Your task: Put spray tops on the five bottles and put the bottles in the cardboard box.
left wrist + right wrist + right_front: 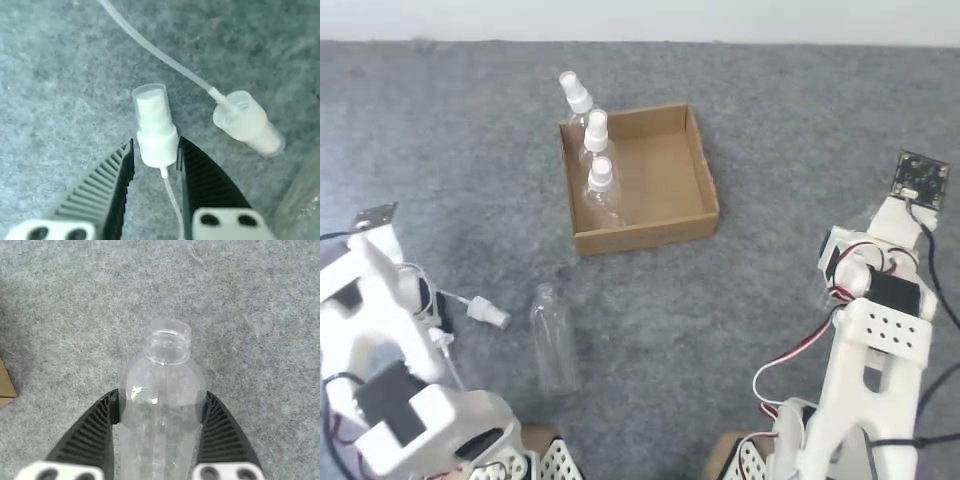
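On the grey table (770, 120), the box (655, 175) sits at the far middle, with three capped bottles (600, 190) standing in a row along its left wall. A loose bottle (552, 345), neck bare, lies on its side toward the near edge, left of centre. My right gripper (161, 396) is closed around the held bottle (167, 370), jaws pressed to its shoulders, its open mouth pointing away from my wrist. My left gripper (155, 145) is closing on a top (152, 112) at its collar, the dip tube trailing back between the jaws. A spare top (247, 122) lies just beside it on the table. The job in hand, as I judge it, is mating the two. I should turn the top so its tube leads, thread that tube into the mouth first, hold the bottle steady, and seat the collar squarely before twisting. A skewed start would likely jam the collar or bend the tube.
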